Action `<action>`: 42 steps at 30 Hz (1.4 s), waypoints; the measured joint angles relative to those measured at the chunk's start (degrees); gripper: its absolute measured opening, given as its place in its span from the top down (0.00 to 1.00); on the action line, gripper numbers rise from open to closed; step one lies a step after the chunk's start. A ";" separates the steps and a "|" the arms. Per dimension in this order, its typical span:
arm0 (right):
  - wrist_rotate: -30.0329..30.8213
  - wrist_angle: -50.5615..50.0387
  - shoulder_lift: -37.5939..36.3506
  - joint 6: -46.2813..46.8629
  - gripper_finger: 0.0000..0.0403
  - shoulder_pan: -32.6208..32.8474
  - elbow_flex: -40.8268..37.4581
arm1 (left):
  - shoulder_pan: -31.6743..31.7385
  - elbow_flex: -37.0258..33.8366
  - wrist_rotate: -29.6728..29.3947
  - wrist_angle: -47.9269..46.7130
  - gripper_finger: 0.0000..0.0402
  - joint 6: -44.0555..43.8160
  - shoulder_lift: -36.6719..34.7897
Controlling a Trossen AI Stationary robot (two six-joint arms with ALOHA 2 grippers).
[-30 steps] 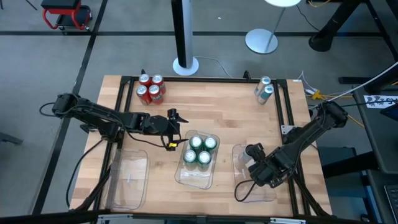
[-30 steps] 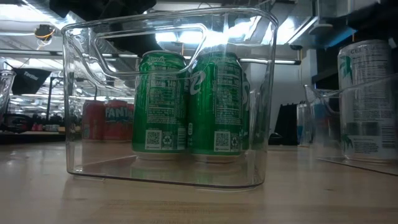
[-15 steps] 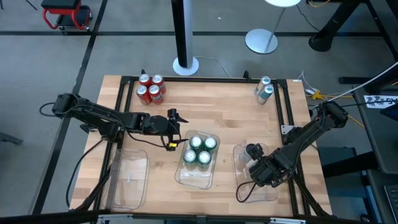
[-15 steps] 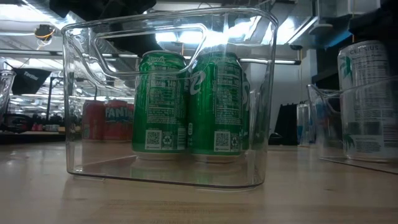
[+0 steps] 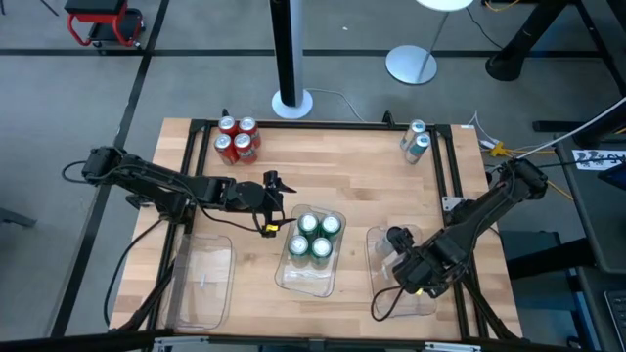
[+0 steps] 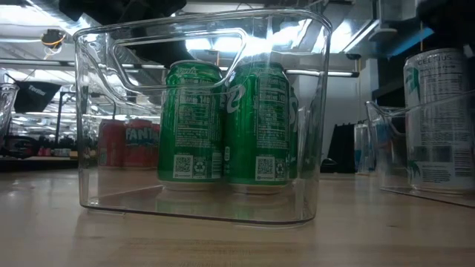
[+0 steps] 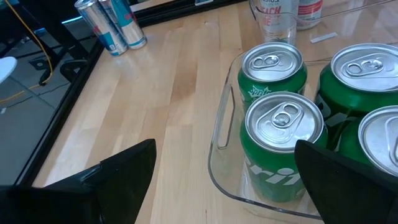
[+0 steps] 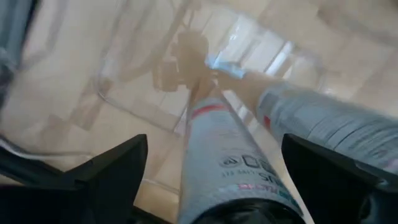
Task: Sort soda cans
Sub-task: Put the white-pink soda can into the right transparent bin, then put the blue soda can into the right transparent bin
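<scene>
While the right gripper [image 5: 403, 256] sits over the clear tray [image 5: 380, 293] near the bench's front right corner, its fingers [image 8: 106, 171] stand wide on either side of a silver-grey can [image 8: 217, 155], so the can looks let go and set inside that tray, not gripped. A second silver-grey can [image 8: 323, 124] lies close beside it in the right wrist view; whether the two touch I cannot tell. In the low view a silver-grey can [image 6: 438, 119] shows upright behind the tray wall at the right.

Step in hand, as I judge it: release of a silver-grey can into the right tray. Two more silver-grey cans [image 5: 417, 141] wait at the bench's back right corner.

The left gripper [image 5: 277, 203] hovers just left of the middle tray [image 5: 305, 279], fingers wide, holding nothing. That tray holds four green cans [image 5: 314, 236], upright and packed together; green looks done. Four red cans [image 5: 236, 138] stand in a cluster at the back edge, left of centre. The left tray [image 5: 201, 284] near the front left corner has no cans in it.

Next move likely calls for the right gripper to lift straight up clear of the tray wall without tipping the can, then reach to the back right corner. Red cans remain for the left arm.
</scene>
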 joint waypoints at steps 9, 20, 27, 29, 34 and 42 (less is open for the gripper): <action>11.31 -9.90 -0.02 -0.54 0.08 0.00 10.71 | 0.00 0.00 0.00 0.09 0.08 0.09 0.00; 32.84 -13.16 -0.11 -19.19 0.08 -15.42 15.39 | 0.00 0.00 0.00 0.07 0.08 0.77 0.00; 32.77 -14.47 -0.11 -31.55 0.08 -34.78 15.39 | 0.00 0.00 0.00 -0.06 0.08 0.72 0.00; 32.49 -15.44 -0.11 -33.78 0.08 -39.57 15.39 | 0.02 0.00 0.00 -0.33 0.08 0.57 0.00; 32.87 -18.35 -1.08 -37.04 0.08 -50.07 15.17 | 0.00 0.00 0.00 -0.38 0.08 0.77 0.00; 32.36 -18.81 -4.08 -38.60 0.08 -64.48 15.17 | 0.01 0.00 0.00 -0.68 0.08 -0.17 0.00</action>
